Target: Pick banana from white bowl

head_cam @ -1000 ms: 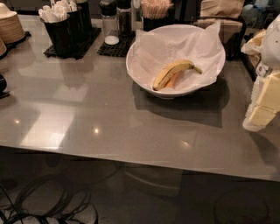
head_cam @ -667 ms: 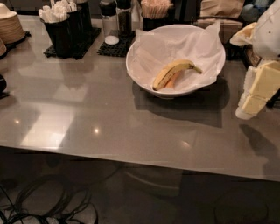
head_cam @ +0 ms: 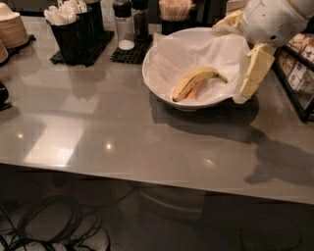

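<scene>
The banana (head_cam: 196, 81), yellow with brownish streaks and a dark tip, lies in the white bowl (head_cam: 153, 84) on its crumpled paper liner. A smaller orange object (head_cam: 197, 91) peeks out just under it. The bowl stands at the back right of the grey table. My gripper (head_cam: 228, 65) hangs over the bowl's right rim, to the right of the banana and apart from it. It is open and empty, with one cream finger (head_cam: 254, 72) pointing down by the rim and the other higher, near the bowl's back edge.
A black caddy with white utensils (head_cam: 73, 34), shakers on a black mat (head_cam: 126, 24) and a straw holder (head_cam: 174, 11) line the back edge. Stacked brown bowls (head_cam: 12, 30) sit far left. A shelf with packets (head_cam: 299, 73) stands at the right. Cables (head_cam: 49, 225) lie on the floor.
My gripper has moved left from the table's right edge to the bowl's right rim. The banana and the bowl have not moved.
</scene>
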Action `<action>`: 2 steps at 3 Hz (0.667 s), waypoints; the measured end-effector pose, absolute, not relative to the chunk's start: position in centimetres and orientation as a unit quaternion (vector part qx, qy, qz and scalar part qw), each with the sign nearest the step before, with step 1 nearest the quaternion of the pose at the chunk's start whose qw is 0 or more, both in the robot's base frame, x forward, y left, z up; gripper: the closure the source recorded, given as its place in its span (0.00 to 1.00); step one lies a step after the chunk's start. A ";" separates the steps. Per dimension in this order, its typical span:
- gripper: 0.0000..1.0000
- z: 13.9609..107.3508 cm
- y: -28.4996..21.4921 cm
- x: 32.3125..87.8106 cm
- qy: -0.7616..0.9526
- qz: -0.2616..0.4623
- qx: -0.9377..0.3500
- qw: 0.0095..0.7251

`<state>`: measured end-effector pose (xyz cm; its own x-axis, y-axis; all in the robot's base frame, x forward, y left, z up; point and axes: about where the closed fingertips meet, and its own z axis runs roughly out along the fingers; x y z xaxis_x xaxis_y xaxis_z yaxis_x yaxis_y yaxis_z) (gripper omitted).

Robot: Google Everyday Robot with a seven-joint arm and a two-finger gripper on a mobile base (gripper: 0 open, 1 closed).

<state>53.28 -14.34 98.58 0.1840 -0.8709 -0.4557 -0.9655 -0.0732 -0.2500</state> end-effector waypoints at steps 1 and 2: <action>0.00 99.5 -14.0 54.8 0.624 0.099 -0.723 0.279; 0.00 99.5 -13.9 55.0 0.624 0.098 -0.722 0.282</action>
